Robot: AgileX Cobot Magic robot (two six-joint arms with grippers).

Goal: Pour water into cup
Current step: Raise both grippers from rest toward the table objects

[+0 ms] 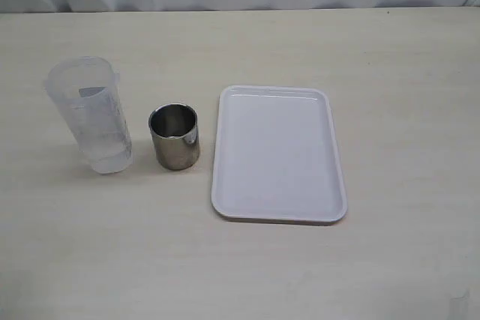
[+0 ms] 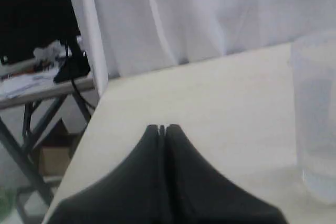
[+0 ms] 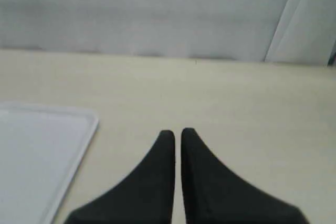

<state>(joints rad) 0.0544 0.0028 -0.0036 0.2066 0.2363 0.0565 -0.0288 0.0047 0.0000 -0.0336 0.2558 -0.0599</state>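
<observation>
Jaws on both arms are seen pressed together, with nothing pinched; the left jaws and right jaws are both held above the desk [image 1: 375, 50], clear of everything. The water [image 1: 111, 157] is seen as a pale pool at the bottom of the beaker [image 1: 90, 118], which stands at the left. The cup [image 1: 174, 137] is set upright just beside it, apart from the white tray [image 1: 277, 213] on its other side. No step is judged begun: the reach for the beaker comes first. For that, the left jaws must be spread wide, closed on the beaker wall, then the beaker lifted and tipped steeply over the cup's rim.
</observation>
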